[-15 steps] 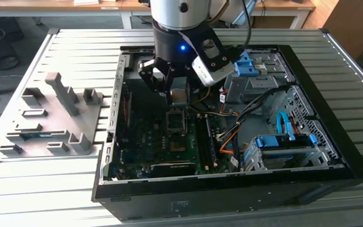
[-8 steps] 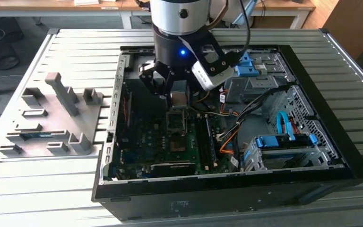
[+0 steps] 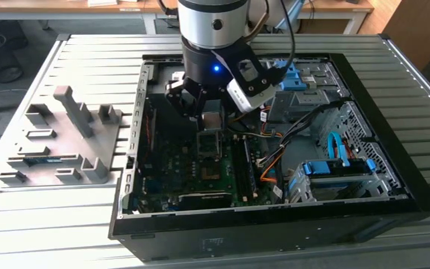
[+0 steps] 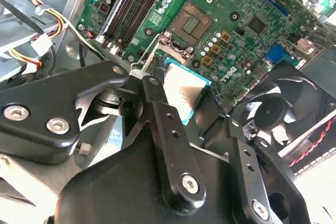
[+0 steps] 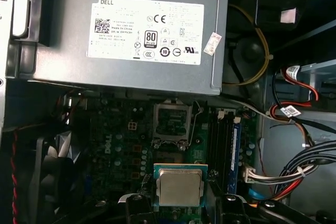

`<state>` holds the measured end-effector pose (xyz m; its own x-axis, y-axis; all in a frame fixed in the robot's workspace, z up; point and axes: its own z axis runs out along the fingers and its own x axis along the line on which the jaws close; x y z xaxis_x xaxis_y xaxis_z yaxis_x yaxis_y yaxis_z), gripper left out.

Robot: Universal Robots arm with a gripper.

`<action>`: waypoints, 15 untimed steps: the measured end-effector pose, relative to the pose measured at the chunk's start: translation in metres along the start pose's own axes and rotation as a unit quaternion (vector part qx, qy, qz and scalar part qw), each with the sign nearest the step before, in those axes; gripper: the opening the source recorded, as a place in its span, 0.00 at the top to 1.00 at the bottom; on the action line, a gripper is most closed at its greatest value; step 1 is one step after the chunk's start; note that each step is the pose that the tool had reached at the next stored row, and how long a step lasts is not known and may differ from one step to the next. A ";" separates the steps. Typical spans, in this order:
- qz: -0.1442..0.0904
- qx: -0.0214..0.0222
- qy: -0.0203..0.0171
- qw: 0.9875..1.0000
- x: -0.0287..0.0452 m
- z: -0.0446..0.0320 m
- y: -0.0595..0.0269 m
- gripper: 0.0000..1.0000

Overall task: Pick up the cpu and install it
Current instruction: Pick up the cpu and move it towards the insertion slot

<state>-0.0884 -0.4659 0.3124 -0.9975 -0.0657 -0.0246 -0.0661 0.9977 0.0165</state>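
Sitting clamped between fingers (image 4: 157, 109), cpu (image 5: 180, 187) over motherboard (image 5: 121, 145)

Light: we see it bright and even on the slatted table (image 3: 88, 50) in the exterior view.
Shadow: we find the inside of the case (image 3: 275, 235) dim.
Glare: the cpu (image 5: 180, 187) shines pale on top; white washout beside the fan (image 4: 278, 111).

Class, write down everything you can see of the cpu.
The cpu is a thin flat square: dull silver-grey metal top on a green board with a teal rim. The end effector grips it at two opposite edges, holding it above the motherboard inside the open case, short of the empty socket, not yet seated.
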 end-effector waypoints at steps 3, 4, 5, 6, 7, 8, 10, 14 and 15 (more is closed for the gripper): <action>0.000 0.000 0.000 1.000 0.0001 0.0027 -0.0007 0.53; 0.000 0.000 0.000 1.000 0.0002 0.0035 -0.0010 0.53; 0.000 0.000 0.000 1.000 0.0002 0.0045 -0.0012 0.53; 0.000 0.000 0.000 1.000 0.0002 0.0054 -0.0014 0.53; 0.000 0.000 0.000 1.000 0.0003 0.0062 -0.0016 0.53; 0.000 0.000 0.000 1.000 0.0003 0.0071 -0.0018 0.53; 0.000 0.000 0.000 1.000 0.0004 0.0087 -0.0021 0.53; 0.000 0.000 0.000 1.000 0.0005 0.0119 -0.0028 0.53; 0.000 0.000 0.000 1.000 0.0005 0.0126 -0.0030 0.53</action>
<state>-0.0884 -0.4687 0.2997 -0.9975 -0.0657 -0.0247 -0.0661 0.9977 0.0166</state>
